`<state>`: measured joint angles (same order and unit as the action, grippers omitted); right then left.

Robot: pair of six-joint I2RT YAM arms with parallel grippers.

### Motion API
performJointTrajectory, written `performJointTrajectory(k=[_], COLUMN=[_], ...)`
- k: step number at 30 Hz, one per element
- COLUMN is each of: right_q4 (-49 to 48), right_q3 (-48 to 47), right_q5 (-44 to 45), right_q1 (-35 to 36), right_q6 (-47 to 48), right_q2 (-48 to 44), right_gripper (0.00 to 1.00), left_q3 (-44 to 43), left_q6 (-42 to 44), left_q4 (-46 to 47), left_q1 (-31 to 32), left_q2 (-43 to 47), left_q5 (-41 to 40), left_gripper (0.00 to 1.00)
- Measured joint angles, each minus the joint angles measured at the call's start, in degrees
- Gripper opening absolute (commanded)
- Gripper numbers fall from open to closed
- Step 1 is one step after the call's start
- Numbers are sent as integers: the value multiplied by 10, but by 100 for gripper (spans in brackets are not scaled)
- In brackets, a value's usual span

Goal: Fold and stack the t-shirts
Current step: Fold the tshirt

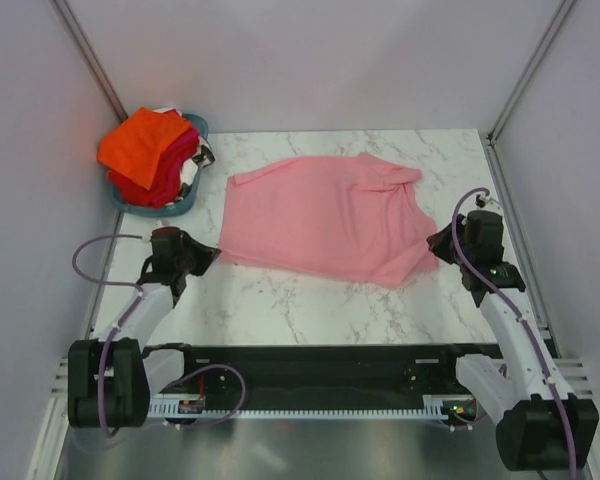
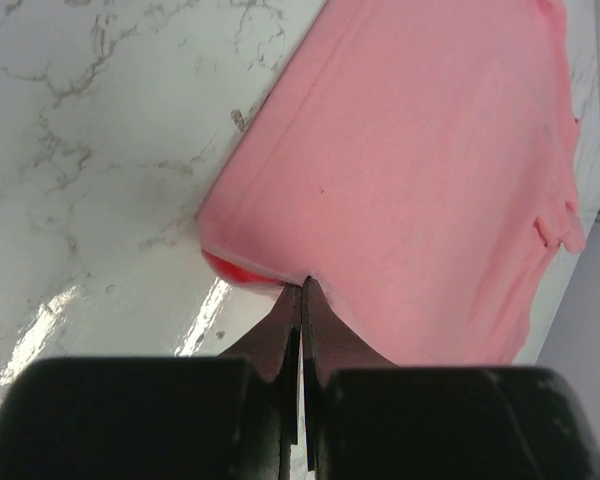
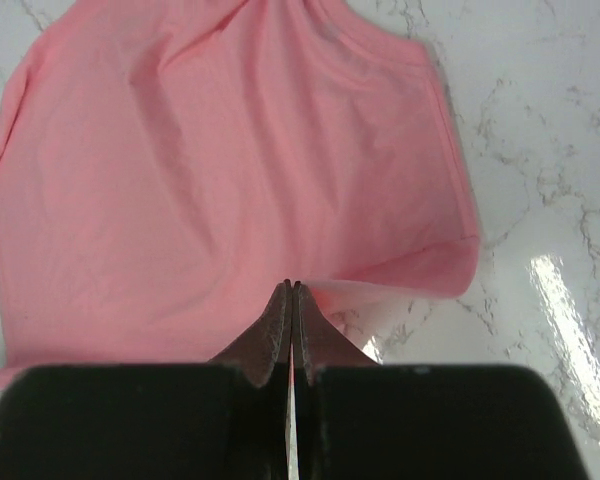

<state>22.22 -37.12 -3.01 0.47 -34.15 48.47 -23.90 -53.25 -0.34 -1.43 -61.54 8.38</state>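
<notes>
1 marble table (image 1: 310,310) carries everything. On it there is 1 light pink t-shirt (image 1: 325,218) and 1 teal basket (image 1: 195,205), the basket at the far left corner. The basket holds 1 heap of t-shirts: 1 orange t-shirt (image 1: 140,145) on top, with red cloth (image 1: 140,188) and magenta cloth (image 1: 183,150) beneath, at least 1 garment of each, the exact number hidden in the folds. At the near edge stand 2 arms with 2 grippers, 1 left gripper (image 1: 212,255) and 1 right gripper (image 1: 435,240), plus 2 purple cables (image 1: 90,250), 1 per arm.

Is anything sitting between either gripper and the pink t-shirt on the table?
Nothing visible. The left gripper and right gripper, both shut, touch the pink t-shirt at its near corners; the basket stands apart, far left.
</notes>
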Motion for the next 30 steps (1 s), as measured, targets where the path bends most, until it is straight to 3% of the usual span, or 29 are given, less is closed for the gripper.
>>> performJointTrajectory(k=[15,30], right_q4=[-61,-74], right_q3=[-189,-281], right_q5=[30,40], right_q1=[0,0], right_q6=[14,14], right_q2=[243,370], right_gripper=[0,0], left_q3=[-105,-184], left_q6=[-63,-85], left_q4=[14,35], left_q1=[0,0], left_q2=[-150,-244], left_q5=[-35,-38], left_gripper=[2,2])
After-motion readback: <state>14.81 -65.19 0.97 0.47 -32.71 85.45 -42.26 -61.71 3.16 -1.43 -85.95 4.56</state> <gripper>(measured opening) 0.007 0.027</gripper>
